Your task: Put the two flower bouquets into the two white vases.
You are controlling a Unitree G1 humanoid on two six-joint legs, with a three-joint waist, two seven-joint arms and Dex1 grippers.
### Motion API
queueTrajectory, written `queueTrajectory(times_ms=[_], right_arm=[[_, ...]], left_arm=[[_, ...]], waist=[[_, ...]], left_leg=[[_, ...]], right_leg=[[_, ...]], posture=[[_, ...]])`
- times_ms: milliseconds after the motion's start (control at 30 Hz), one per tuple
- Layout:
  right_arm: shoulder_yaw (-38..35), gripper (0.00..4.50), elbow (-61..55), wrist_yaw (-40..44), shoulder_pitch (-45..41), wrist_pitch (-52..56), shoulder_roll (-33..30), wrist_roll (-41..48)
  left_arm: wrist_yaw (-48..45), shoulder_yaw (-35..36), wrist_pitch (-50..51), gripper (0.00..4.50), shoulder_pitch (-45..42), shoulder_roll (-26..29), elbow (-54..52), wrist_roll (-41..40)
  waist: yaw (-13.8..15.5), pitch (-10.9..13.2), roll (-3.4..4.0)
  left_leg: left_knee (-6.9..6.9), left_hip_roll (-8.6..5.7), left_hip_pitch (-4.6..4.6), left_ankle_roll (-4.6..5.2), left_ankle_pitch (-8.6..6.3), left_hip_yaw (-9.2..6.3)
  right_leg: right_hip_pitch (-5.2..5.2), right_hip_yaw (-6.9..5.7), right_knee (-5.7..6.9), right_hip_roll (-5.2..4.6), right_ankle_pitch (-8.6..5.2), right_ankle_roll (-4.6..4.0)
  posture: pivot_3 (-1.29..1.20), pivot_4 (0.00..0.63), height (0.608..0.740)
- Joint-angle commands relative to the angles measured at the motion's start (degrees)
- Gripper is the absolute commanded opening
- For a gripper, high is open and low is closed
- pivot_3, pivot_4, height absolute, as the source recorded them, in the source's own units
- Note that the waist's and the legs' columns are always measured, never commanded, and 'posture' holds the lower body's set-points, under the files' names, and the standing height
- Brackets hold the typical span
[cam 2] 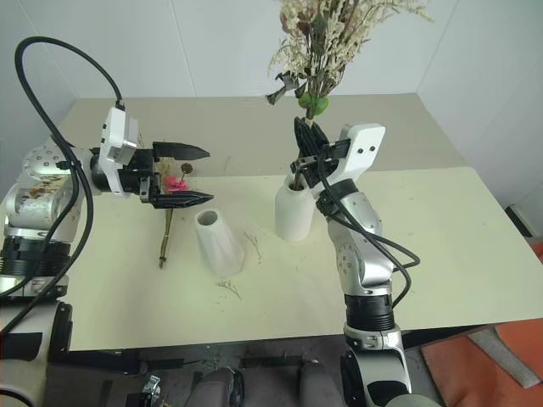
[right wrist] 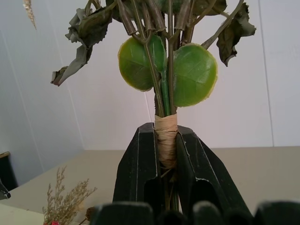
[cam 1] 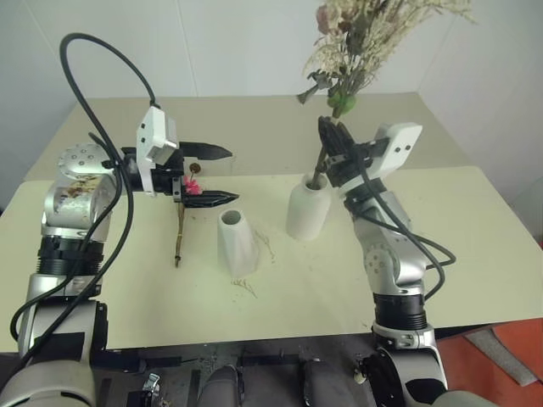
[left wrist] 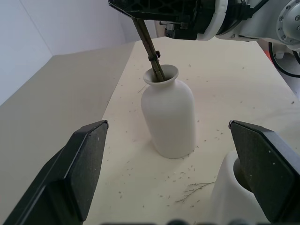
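Note:
My right gripper (cam 1: 333,140) is shut on the wrapped stems of the bouquet (cam 1: 365,38) with green leaves and cream sprigs, holding it upright. The stem ends (left wrist: 151,54) reach down into the mouth of the rounder white vase (cam 1: 307,210). The slim cone-like vase (cam 1: 237,244) stands empty just left of it. The other bouquet, with a magenta daisy (cam 1: 193,185), lies flat on the table, its stem (cam 1: 180,237) pointing toward me. Above it hovers my left gripper (cam 1: 231,175), open and pointing right, holding nothing.
The cream table (cam 1: 475,254) carries scattered dried crumbs and a loose sprig (cam 1: 246,288) near the cone vase. White walls stand behind and to the right. A black cable (cam 1: 102,51) loops above my left arm.

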Motion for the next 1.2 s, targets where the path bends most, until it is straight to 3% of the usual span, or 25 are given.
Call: queueTrajectory(times_ms=[33, 400, 700, 900, 1033, 1200], right_arm=[[1.1, 0.96, -0.2, 1.7, 0.8, -4.3, -0.2, -1.5], [3.8, 4.48, -1.6, 3.6, 5.9, -7.0, 0.4, -2.8], [5.0, 4.48, -5.2, 3.8, 9.5, -7.3, 0.2, -3.2], [4.4, 4.48, -15.3, 4.7, 15.3, -3.5, -3.8, -1.1], [0.9, 4.48, -23.9, 5.6, 18.6, 3.2, -10.0, 4.0], [-6.3, 4.48, -31.0, 11.5, 18.8, 18.7, -26.2, 16.6]], left_arm=[[0.5, 1.6, 0.4, 4.5, 0.1, 1.2, -1.9, -1.0], [0.5, 1.5, -0.1, 4.5, -0.2, 1.7, -0.9, -1.0], [0.7, 1.4, -0.6, 4.5, -0.8, 1.2, 0.2, -0.8], [4.5, 4.9, 3.7, 4.5, 3.8, 3.0, -3.3, -2.5], [15.2, 8.1, 10.6, 4.5, 6.8, 4.1, -5.2, -1.0], [31.9, 7.7, 27.4, 4.5, 7.6, 2.9, -8.9, 2.1]], waist=[[0.0, 0.0, 0.0], [0.0, 0.0, 0.0], [0.1, 0.0, 0.0], [0.1, 0.0, 0.0], [0.1, 0.0, -0.01], [0.8, 0.0, -0.02]], left_leg=[[0.0, 0.0, 0.0, 0.0, 0.0, 0.0], [0.0, 0.0, 0.0, 0.0, 0.0, 0.01], [0.0, 0.0, 0.01, 0.0, 0.0, -0.01], [-0.01, 0.0, 0.01, 0.0, 0.0, -0.01], [-0.01, 0.03, 0.03, 0.0, 0.0, -0.05], [0.01, 0.0, 0.2, 0.0, 0.0, -0.07]], right_leg=[[0.0, 0.0, 0.0, 0.0, 0.0, 0.0], [0.01, 0.0, 0.0, 0.0, 0.0, 0.0], [0.01, 0.0, 0.0, 0.0, 0.0, 0.0], [0.02, 0.0, 0.0, -0.01, 0.0, 0.0], [0.02, 0.0, 0.0, 0.01, 0.0, 0.0], [0.27, -0.07, -0.09, -0.02, -0.01, 0.01]], posture=[[0.0, 0.15, 0.74], [0.0, 0.15, 0.74], [0.0, 0.15, 0.74], [0.0, 0.15, 0.74], [0.0, 0.15, 0.74], [0.0, 0.15, 0.74]])
